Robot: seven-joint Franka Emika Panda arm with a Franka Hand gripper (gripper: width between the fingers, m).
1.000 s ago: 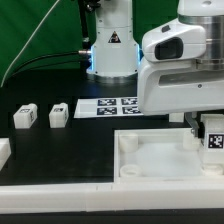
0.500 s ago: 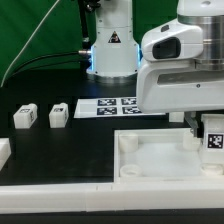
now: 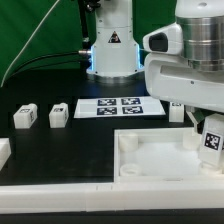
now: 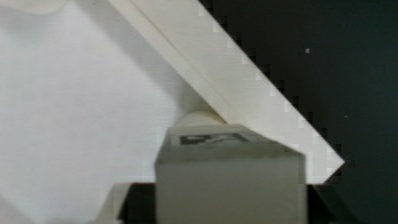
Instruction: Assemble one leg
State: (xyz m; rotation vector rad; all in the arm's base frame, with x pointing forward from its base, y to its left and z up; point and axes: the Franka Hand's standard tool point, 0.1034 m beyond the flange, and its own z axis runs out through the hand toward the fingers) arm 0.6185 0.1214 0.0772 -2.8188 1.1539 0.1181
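My gripper (image 3: pixel 207 128) is shut on a leg (image 3: pixel 211 139), a small white block with a black-and-white tag. It holds the leg slightly tilted at the near corner of the large white tray-like panel (image 3: pixel 150 165), at the exterior view's right. In the wrist view the leg (image 4: pixel 228 170) fills the space between the dark fingers (image 4: pixel 135 205), with its end at the panel's raised rim (image 4: pixel 231 80). Whether the leg touches the panel cannot be told. Two more legs (image 3: pixel 24 117) (image 3: pixel 58 114) stand at the exterior view's left. A third (image 3: pixel 176 112) shows behind the arm.
The marker board (image 3: pixel 118 107) lies in the middle, behind the panel. A white part (image 3: pixel 3 152) shows at the exterior view's left edge. The robot base (image 3: pixel 112 50) stands at the back, with a green backdrop behind it.
The arm's wrist has turned in place, uncovering more of the leg behind it. The held leg now sits slightly tilted. The other legs have not moved.
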